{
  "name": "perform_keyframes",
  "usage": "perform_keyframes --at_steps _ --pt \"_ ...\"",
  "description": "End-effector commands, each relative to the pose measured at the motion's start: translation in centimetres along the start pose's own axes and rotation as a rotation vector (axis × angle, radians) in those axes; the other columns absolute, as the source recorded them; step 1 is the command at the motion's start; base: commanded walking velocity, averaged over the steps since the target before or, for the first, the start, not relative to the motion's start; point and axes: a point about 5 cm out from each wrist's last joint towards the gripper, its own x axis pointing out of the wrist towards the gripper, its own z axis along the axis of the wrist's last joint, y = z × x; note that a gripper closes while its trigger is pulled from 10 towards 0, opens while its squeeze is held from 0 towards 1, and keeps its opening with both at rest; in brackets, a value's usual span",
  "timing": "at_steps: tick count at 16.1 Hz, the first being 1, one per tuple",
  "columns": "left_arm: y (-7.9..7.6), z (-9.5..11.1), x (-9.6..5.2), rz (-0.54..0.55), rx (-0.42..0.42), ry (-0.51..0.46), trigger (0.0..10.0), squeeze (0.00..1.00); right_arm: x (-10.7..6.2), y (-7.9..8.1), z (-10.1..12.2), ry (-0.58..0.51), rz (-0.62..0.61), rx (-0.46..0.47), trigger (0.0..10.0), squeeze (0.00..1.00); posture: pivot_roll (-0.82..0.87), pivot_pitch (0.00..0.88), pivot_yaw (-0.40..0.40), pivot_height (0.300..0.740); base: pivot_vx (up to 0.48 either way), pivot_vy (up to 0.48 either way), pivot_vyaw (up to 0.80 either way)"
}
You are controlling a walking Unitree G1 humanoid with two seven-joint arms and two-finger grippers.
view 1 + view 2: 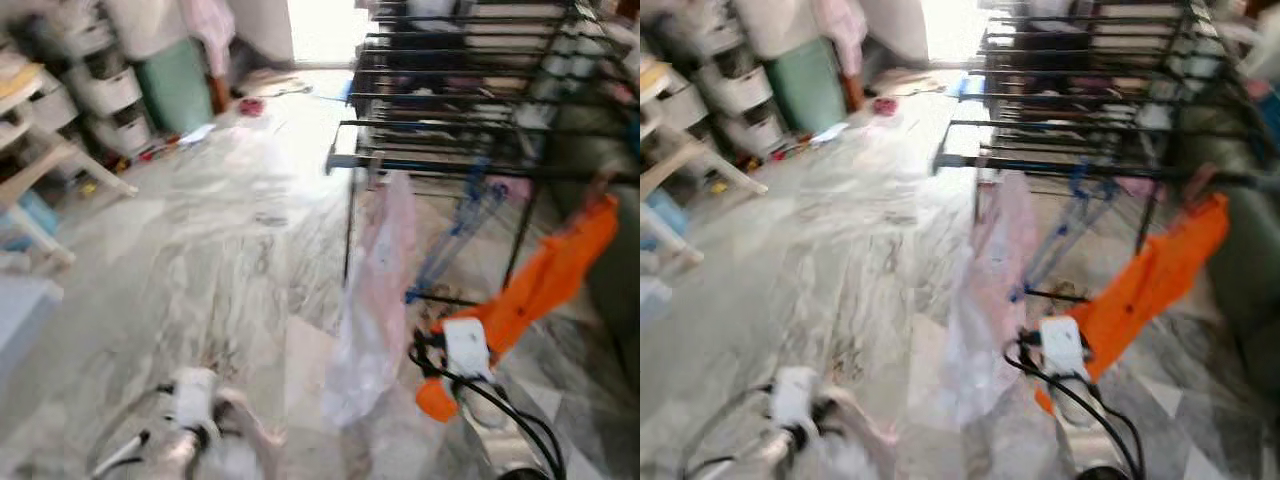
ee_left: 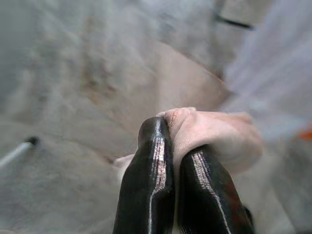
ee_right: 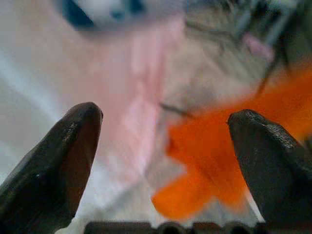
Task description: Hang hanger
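From my head, through the left eye, everything is blurred. A black drying rack (image 1: 470, 110) stands far right on the marble floor (image 1: 210, 260). A pale pink garment (image 1: 375, 300) hangs from the near rail of that rack, and an orange garment (image 1: 545, 280) hangs to its right, well apart at the top and closer near the floor. My right arm rises from the near right corner, its white wrist block (image 1: 466, 345) set against the lower end of the orange cloth. My left arm sits at the near left edge, its white wrist block (image 1: 193, 392) above a pale lump I cannot make out. Far left stand white stacked drawers (image 1: 105, 90) and a green bin (image 1: 178, 82). I can pick out a blue hanger on the rack between the pale pink and orange garments in this blur.

The right eye gives the same scene, shifted a little.

Along my left wrist, my left jaws (image 2: 174, 146) are pressed together, the two black fingers (image 2: 148, 180) side by side with a fold of pinkish-beige cloth (image 2: 209, 134) pinched between their tips, over the marble floor.

Along my right wrist, my right jaws (image 3: 163, 126) stand wide apart with nothing between them. Beyond the gap, the pale pink garment lies toward one finger and the orange garment toward the other, both out of focus.
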Motion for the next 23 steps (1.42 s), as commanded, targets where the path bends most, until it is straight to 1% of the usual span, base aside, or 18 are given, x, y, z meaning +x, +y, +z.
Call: perform_keyframes --at_steps 1,2,3,5,6,8,10,11,13,14,15,17,19,20,22,23 --pt "0.4 3.2 0.5 0.021 -0.018 -0.149 10.0 0.0 -0.4 0.6 -0.4 0.01 0.042 -0.035 10.0 0.0 -0.24 0.0 0.036 0.74 0.0 0.0 0.0" --pt "0.1 4.7 0.7 0.009 -0.021 -0.224 10.0 0.0 -0.4 0.8 -0.2 0.006 0.057 -0.045 10.0 0.0 -0.23 0.0 0.031 0.74 0.0 0.0 0.0" --pt "-0.7 6.2 0.9 -0.012 -0.015 -0.302 10.0 0.0 -0.2 1.0 -0.1 0.005 0.078 -0.057 10.0 0.0 -0.21 0.0 0.012 0.74 0.0 0.0 0.0" --pt "-2.5 8.4 0.9 -0.046 -0.018 -0.42 10.0 0.0 -0.2 1.6 0.5 -0.001 0.115 -0.084 10.0 0.0 -0.19 0.0 -0.002 0.74 0.0 0.0 0.0" --pt "-4.2 10.2 0.6 -0.063 -0.028 -0.518 10.0 0.0 0.1 1.9 1.1 -0.01 0.13 -0.094 10.0 0.0 -0.19 0.0 -0.003 0.74 0.0 0.0 0.0" --pt "-6.0 12.4 -0.4 -0.097 -0.009 -0.606 10.0 0.0 0.2 2.2 1.5 -0.023 0.132 -0.094 10.0 0.0 -0.18 0.0 0.009 0.74 0.0 0.0 0.0" --pt "-6.5 13.3 -1.1 -0.112 -0.002 -0.637 10.0 0.0 0.1 2.3 1.8 -0.04 0.12 -0.083 10.0 0.0 -0.18 0.0 0.018 0.74 0.0 0.0 0.0" --pt "-6.7 14.0 -1.9 -0.13 0.032 -0.659 10.0 0.0 -0.3 1.9 2.4 -0.069 0.079 -0.063 10.0 0.0 -0.19 0.0 0.029 0.74 0.0 0.0 0.0" --pt "-6.7 14.1 -2.5 -0.148 0.02 -0.655 10.0 0.0 -0.8 1.2 3.0 -0.102 0.024 -0.044 10.0 0.0 -0.2 0.0 0.042 0.74 0.0 0.0 0.0" --pt "-6.6 14.1 -3.3 -0.169 -0.002 -0.647 10.0 0.0 -1.2 -0.1 4.0 -0.154 -0.07 -0.036 10.0 0.0 -0.22 0.0 0.063 0.74 0.0 0.0 0.0" --pt "-6.8 14.1 -3.6 -0.183 -0.003 -0.647 10.0 0.0 -1.3 -0.8 4.5 -0.17 -0.123 -0.043 10.0 0.0 -0.22 0.0 0.072 0.74 0.0 0.0 0.0" --pt "-7.1 14.0 -3.9 -0.212 0.003 -0.631 10.0 0.0 -1.3 -1.5 5.2 -0.179 -0.191 -0.037 10.0 0.0 -0.24 0.0 0.093 0.74 0.0 0.0 0.0" --pt "-7.7 14.3 -3.9 -0.259 0.005 -0.625 10.0 0.0 -1.3 -1.9 5.7 -0.186 -0.23 -0.046 10.0 0.0 -0.25 0.0 0.104 0.74 0.0 0.0 0.0" --pt "-7.9 14.5 -4.0 -0.273 0.003 -0.621 10.0 0.0 -1.3 -2.1 6.0 -0.191 -0.242 -0.042 10.0 0.0 -0.25 0.0 0.106 0.74 0.27 0.0 0.0" --pt "-8.0 14.9 -3.9 -0.288 0.002 -0.615 10.0 0.0 -1.4 -2.2 6.6 -0.218 -0.255 -0.062 10.0 0.0 -0.25 0.0 0.108 0.74 0.272 0.0 0.0" --pt "-7.9 15.0 -3.8 -0.289 -0.001 -0.611 10.0 0.0 -1.4 -2.1 7.2 -0.241 -0.251 -0.087 10.0 0.0 -0.25 0.0 0.107 0.74 0.27 0.0 0.0"
